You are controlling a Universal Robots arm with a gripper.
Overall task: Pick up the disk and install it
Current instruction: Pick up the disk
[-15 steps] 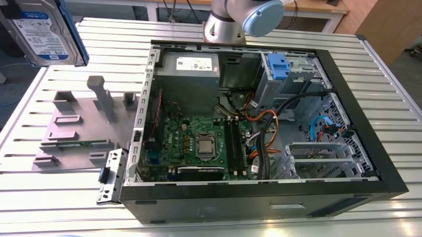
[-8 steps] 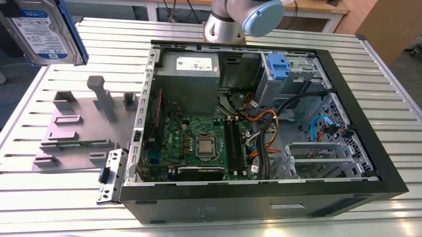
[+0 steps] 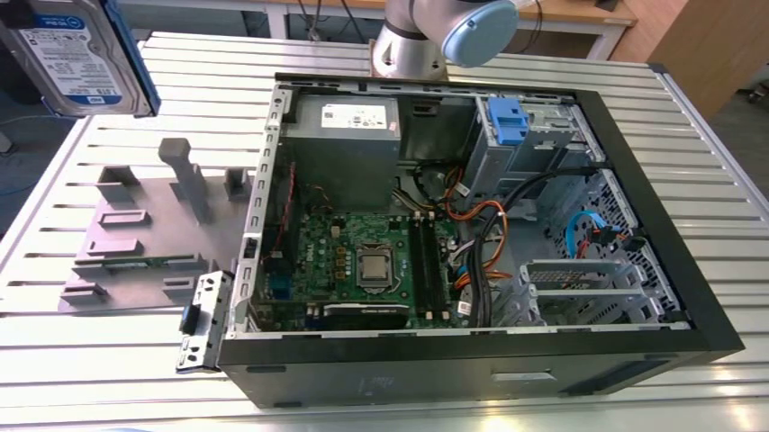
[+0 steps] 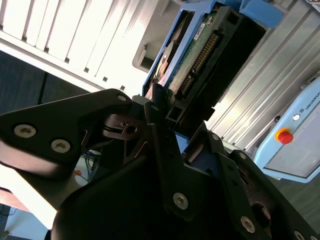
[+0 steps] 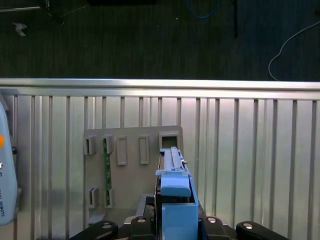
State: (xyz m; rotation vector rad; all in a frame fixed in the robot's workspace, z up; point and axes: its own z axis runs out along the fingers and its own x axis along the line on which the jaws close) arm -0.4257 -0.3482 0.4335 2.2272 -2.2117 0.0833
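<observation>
Gripper (image 4: pixel 171 117) clenched on the disk (image 3: pixel 75 54), gripping its blue carrier edge. Disk sits between the fingers, raised off the table. Grey fixture tray (image 5: pixel 131 175) lies below the gripper. Open computer case (image 3: pixel 625 180) is well apart.

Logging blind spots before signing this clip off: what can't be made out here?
Exterior view: the disk is cut off by the top and left edges.
Second wrist view: the pincer covers the disk's near end, hiding the contact.
First wrist view: the disk is edge-on, so its label is unseen.
</observation>
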